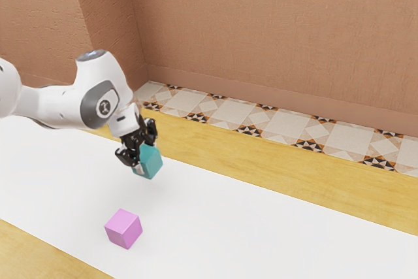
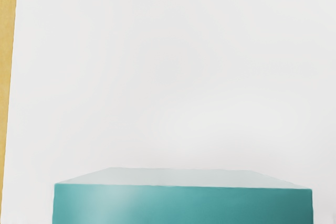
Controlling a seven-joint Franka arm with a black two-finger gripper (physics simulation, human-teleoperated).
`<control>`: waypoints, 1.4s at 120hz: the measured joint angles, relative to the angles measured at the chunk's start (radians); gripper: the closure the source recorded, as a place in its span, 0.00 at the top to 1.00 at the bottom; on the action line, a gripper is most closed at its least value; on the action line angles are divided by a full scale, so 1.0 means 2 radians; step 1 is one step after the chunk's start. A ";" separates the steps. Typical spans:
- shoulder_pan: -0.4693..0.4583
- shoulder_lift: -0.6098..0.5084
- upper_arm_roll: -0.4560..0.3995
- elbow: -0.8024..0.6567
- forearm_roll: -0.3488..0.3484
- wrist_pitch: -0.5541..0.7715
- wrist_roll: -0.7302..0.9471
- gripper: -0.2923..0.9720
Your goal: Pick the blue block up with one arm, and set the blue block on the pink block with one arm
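Grip is being applied to the blue block (image 1: 153, 161) from two sides by the black fingers of the gripper (image 1: 138, 158), which are being spread only as far as the block's width, so the block is being clamped between them. In the exterior view the block, teal in shade, is being held slightly tilted and apparently raised off the white tabletop (image 1: 274, 227). The pink block (image 1: 123, 228) is being left resting on that tabletop at about seven o'clock from the blue block, well apart from it and touched by nothing. The white arm (image 1: 59, 106) is being brought in from about nine to ten o'clock of the blue block. A wooden band (image 1: 274, 161) of the table is being shown along the far edge of the white surface, at about two o'clock from the blue block, with tiled floor (image 1: 294, 125) and brown wall (image 1: 274, 31) beyond it. In the wrist view the blue block (image 2: 184, 200) is being seen just under the hand, with the white tabletop (image 2: 173, 77) beyond it and a thin strip of the wooden band (image 2: 6, 77) at the surface's side edge.
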 joint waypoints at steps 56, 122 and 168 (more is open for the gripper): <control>-0.005 -0.140 0.002 -0.145 -0.026 -0.070 0.013 0.50; -0.005 -0.146 0.002 -0.166 -0.038 -0.096 0.018 0.64; -0.004 -0.164 0.005 -0.033 -0.044 -0.197 0.016 0.75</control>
